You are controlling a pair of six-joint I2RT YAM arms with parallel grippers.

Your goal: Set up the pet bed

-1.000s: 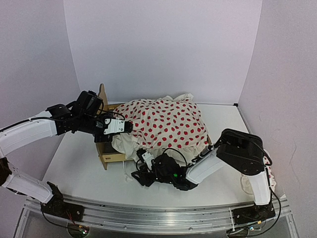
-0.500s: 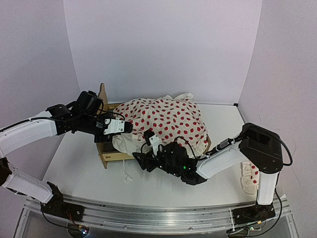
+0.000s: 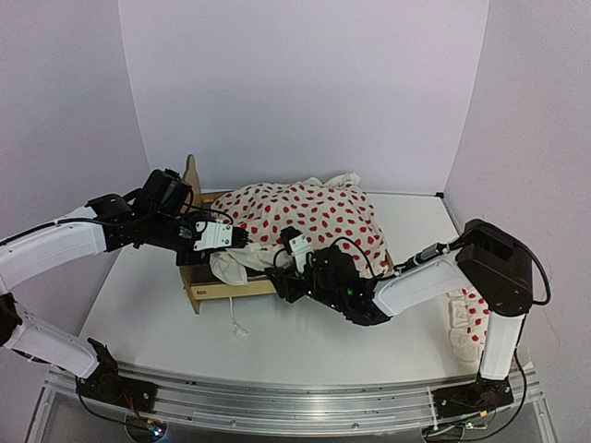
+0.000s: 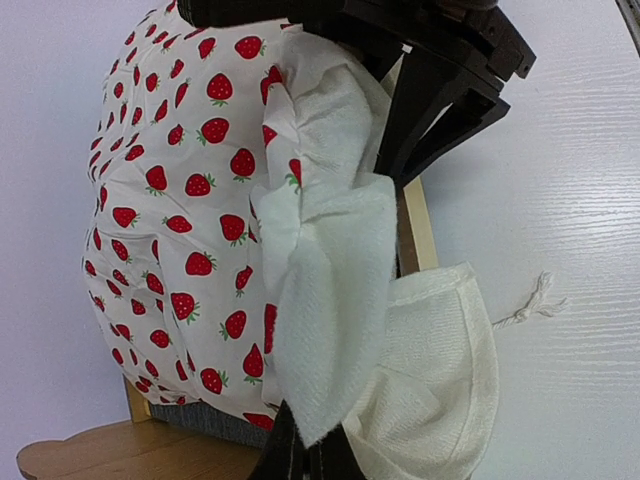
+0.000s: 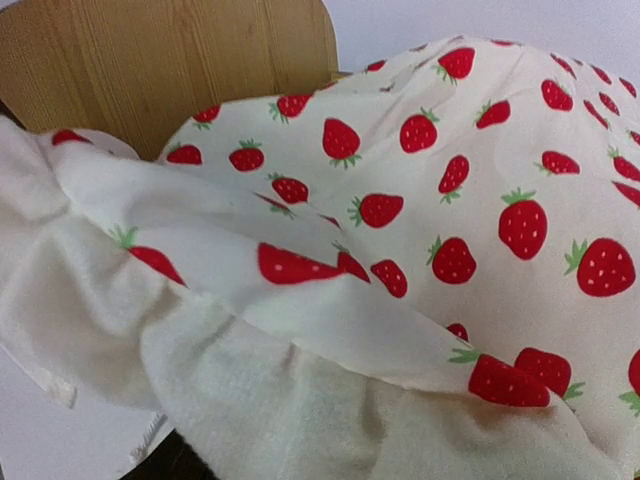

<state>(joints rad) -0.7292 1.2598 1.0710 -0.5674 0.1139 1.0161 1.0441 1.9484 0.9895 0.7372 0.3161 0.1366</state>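
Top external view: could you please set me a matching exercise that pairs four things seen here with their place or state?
Things:
1. white duvet with red strawberry print
2. light plywood pet bed frame
3. small white red-printed pillow
4. left gripper

Places or states:
A. jaws shut on a fabric edge
B. lying at the far right, beside the right arm
C. heaped over the bed
D. largely covered, with its headboard showing at the left

Pairs: 1-C; 2-D; 3-B; 4-A.
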